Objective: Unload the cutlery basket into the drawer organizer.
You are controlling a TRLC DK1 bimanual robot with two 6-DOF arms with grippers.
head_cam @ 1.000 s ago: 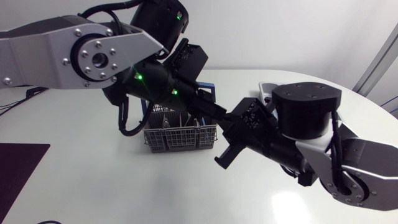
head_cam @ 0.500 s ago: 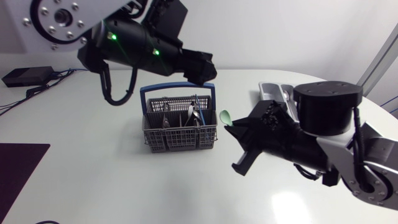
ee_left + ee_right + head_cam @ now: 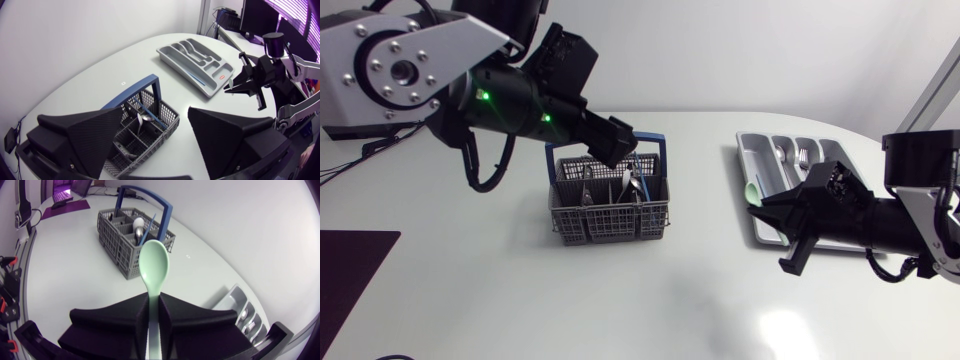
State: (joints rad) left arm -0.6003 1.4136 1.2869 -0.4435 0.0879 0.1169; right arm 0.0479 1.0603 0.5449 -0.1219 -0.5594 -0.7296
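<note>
In the basket (image 3: 610, 222), assorted cutlery (image 3: 632, 187)

A white, round-edged table (image 3: 500, 300) fills the head view, with a dark mat (image 3: 345, 275) at eight o'clock and soft glare (image 3: 790, 325) at five o'clock.

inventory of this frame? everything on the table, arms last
cutlery basket: 1, grey mesh with blue handle, mid-table.
cutlery in basket: several, silver plus one blue-handled, standing in compartments; exact count unclear.
drawer organizer: 1, grey, right side of table.
cutlery in organizer: a few, silver, in the compartments.
green spoon: 1, pale green, held beside the organizer, bowl pointing outward.
dark mat: 1, near-left table edge.
left gripper: 1, black, open, above the basket.
right gripper: 1, black, shut on the green spoon's handle.
</note>
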